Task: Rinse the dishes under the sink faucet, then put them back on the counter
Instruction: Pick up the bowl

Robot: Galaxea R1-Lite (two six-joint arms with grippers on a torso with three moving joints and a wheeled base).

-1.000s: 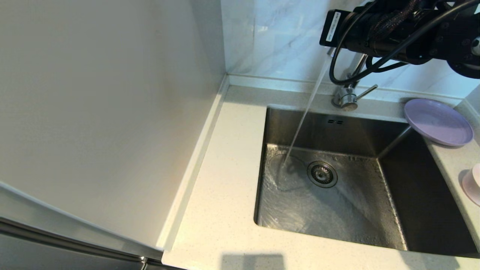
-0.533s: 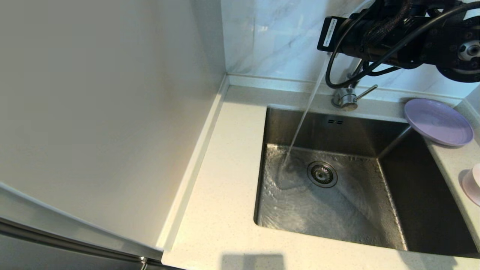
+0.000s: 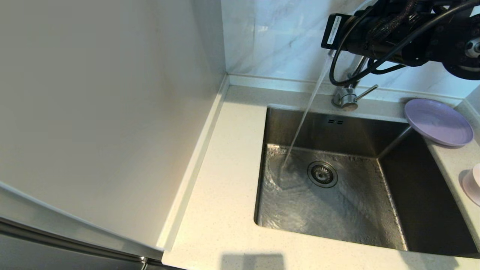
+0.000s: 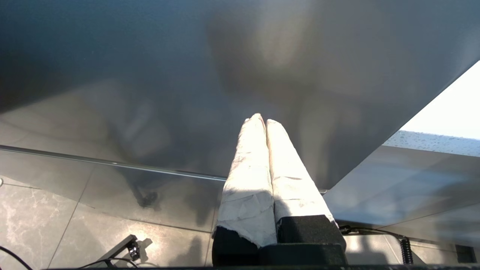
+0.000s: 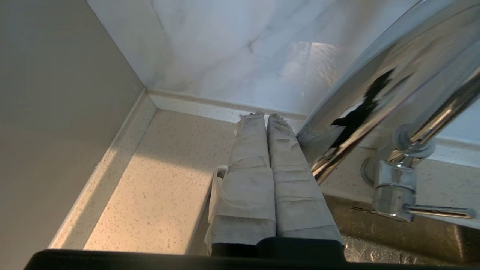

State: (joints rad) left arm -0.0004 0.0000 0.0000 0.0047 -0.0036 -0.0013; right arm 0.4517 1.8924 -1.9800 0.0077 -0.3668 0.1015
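Lacking readable writing: faucet (image 3: 348, 98), sink (image 3: 330, 129).

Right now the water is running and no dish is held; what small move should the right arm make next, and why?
Probably swing the right gripper, shut and empty beside the faucet, away toward the lilac plate on the counter and open it on the way. The stream already falls into the sink, and the plate sits dry at the rim.
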